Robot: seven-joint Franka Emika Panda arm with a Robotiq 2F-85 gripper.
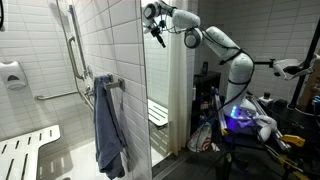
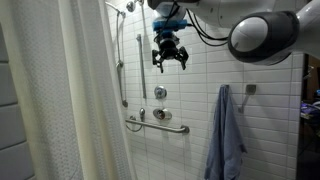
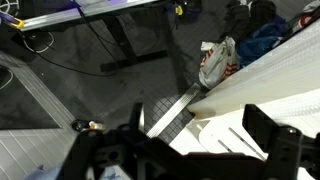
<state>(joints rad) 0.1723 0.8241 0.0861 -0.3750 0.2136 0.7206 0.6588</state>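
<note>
My gripper hangs high up at the open side of a white-tiled shower stall, held there by the white arm. In an exterior view the gripper hovers in the air, just right of the vertical shower rail and above the round valve. It touches nothing. A blue towel hangs on the wall well below it. The wrist view looks straight down: the gripper is open with nothing between its dark fingers. Far beneath lie the white slatted shower seat and the dark floor.
Grab bars run along the tiled walls. A pale shower curtain hangs at the stall's opening. A fold-down seat and a soap dispenser are on the wall. Outside stand cluttered equipment and a bag.
</note>
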